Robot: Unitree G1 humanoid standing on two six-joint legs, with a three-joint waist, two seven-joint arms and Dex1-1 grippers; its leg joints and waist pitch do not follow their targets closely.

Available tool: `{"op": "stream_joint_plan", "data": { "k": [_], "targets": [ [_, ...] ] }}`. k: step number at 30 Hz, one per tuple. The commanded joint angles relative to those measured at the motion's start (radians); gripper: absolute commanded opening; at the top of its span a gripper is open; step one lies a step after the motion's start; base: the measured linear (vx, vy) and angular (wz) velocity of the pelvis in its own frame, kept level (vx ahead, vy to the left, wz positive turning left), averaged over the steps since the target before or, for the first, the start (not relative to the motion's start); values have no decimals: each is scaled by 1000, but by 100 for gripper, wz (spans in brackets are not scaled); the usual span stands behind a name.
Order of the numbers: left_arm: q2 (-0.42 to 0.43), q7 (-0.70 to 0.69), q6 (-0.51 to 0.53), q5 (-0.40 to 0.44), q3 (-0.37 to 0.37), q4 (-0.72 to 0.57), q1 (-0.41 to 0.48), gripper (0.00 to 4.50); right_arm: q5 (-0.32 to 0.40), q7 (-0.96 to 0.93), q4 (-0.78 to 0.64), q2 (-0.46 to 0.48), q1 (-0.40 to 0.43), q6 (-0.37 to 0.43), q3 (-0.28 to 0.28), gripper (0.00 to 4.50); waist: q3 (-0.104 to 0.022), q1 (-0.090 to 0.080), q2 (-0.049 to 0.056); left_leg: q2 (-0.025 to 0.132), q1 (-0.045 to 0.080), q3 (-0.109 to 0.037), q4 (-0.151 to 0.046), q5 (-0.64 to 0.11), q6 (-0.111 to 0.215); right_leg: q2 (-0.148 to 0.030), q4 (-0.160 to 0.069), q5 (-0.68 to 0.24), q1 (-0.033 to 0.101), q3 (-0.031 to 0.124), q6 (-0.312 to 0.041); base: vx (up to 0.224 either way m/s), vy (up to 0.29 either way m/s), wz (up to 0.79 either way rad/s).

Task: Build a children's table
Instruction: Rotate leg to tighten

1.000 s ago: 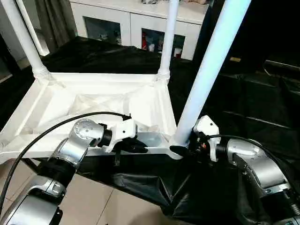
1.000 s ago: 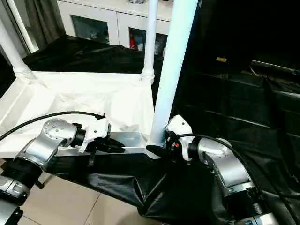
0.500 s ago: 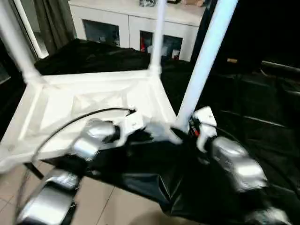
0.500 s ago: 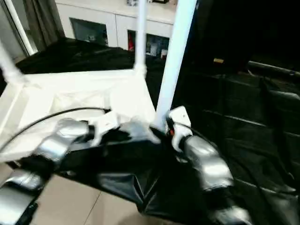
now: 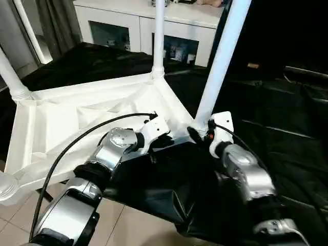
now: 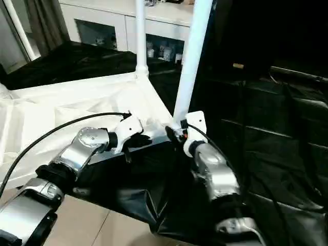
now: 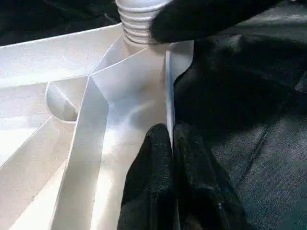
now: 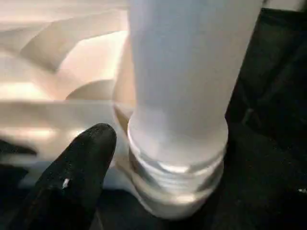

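The children's table (image 5: 77,118) lies upside down on a black-draped counter (image 5: 287,154), ribbed underside facing up, its near long edge overhanging the counter's front above a tiled floor (image 5: 133,230). Legs stand upright in the corner sockets: a near-right leg (image 5: 220,56), a far-right leg (image 5: 158,36), a far-left leg (image 5: 10,72), and the base of a fourth at the near-left corner (image 5: 6,185). The left pincer (image 5: 165,139) is at the near rim of the tabletop, just left of the near-right corner; in the left wrist view its two black fingers (image 7: 153,182) are pressed together with the thin upright rim wall (image 7: 168,96) pinched between them, so it is clenched on the children's table rim. The right pincer (image 5: 197,134) sits at the foot of the near-right leg, beside the ribbed collar where the leg enters its socket. In the right wrist view one black finger (image 8: 72,177) stands to one side of the collar (image 8: 177,177), apart from it; the opposite finger is not visible there, so whether this pincer is released or gripping cannot be told. A black cable (image 5: 77,143) arcs over the left forearm. Behind the counter stands a white cabinet with glass doors (image 5: 128,31).
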Motion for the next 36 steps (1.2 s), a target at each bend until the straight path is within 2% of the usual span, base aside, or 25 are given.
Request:
{"op": "stream_joint_plan", "data": {
  "k": [1,3,5,8,9,10,12,18,19,23,24,28,30,36],
  "targets": [
    [22,-33,-2,22,-18,4,13,0,28,119,-84,-27,10,13,58,376,-55,3,3,13,-15,0,-75,-145,40,-68,-77,-221,61,43,-176,0,0,0],
    [45,-95,-25,15,-25,-6,22,0,48,213,-141,-98,32,30,62,376,-56,1,-1,12,-17,-1,-74,-133,48,-66,-76,-211,65,42,-174,0,0,0],
    [65,-150,-54,7,-34,-22,32,0,56,283,-175,-149,48,38,66,376,-56,0,3,12,-17,0,-72,-131,60,-67,-77,-203,64,43,-181,0,0,0],
    [83,-215,-83,-9,-43,-48,46,0,58,338,-201,-189,62,40,74,376,-56,-4,3,17,-15,0,-72,-137,63,-67,-75,-195,60,43,-202,0,0,0],
    [104,-297,-85,-42,-48,-97,70,0,64,393,-224,-228,78,45,91,376,-56,-3,7,17,-13,0,-72,-136,60,-67,-73,-187,58,43,-212,0,0,0],
    [112,-331,-91,-58,-48,-121,81,0,64,418,-236,-246,86,45,101,376,-56,-1,5,21,-14,-1,-73,-134,59,-69,-70,-169,62,44,-219,0,0,0],
    [123,-373,-79,-85,-48,-172,103,0,51,446,-243,-264,96,32,126,376,-58,-2,8,21,-11,3,-72,-130,61,-66,-65,-120,58,44,-243,0,0,0],
    [138,-422,-66,-103,-48,-221,128,0,23,457,-237,-267,99,18,155,376,-56,12,10,22,-6,6,-72,-139,50,-67,-65,-130,56,44,-247,0,0,0],
    [140,-423,-69,-102,-48,-223,130,0,20,458,-234,-266,99,15,157,376,-53,10,9,20,-12,3,-75,-141,44,-66,-66,-147,60,43,-236,0,0,0],
    [144,-425,-55,-105,-42,-242,137,0,41,473,-234,-262,102,16,154,376,-55,9,8,20,-9,4,-73,-141,42,-68,-67,-165,59,45,-223,0,0,0],
    [145,-426,-55,-104,-42,-242,137,0,45,474,-235,-261,103,16,153,349,-55,9,9,21,-10,3,-74,-133,43,-67,-66,-155,59,44,-224,0,0,0],
    [145,-425,-44,-109,-38,-255,141,0,55,481,-238,-259,111,17,151,339,-56,8,10,20,-10,4,-72,-120,46,-66,-63,-122,59,44,-232,0,0,0],
    [145,-424,-43,-109,-39,-256,141,0,55,482,-239,-259,113,17,150,303,-57,9,9,19,-10,4,-72,-123,46,-66,-63,-128,61,44,-231,0,0,0],
    [140,-411,-41,-105,-37,-254,148,0,53,469,-232,-246,126,17,149,275,-57,10,10,20,-10,3,-71,-117,47,-66,-63,-125,61,44,-231,0,0,0]
  ]
}}
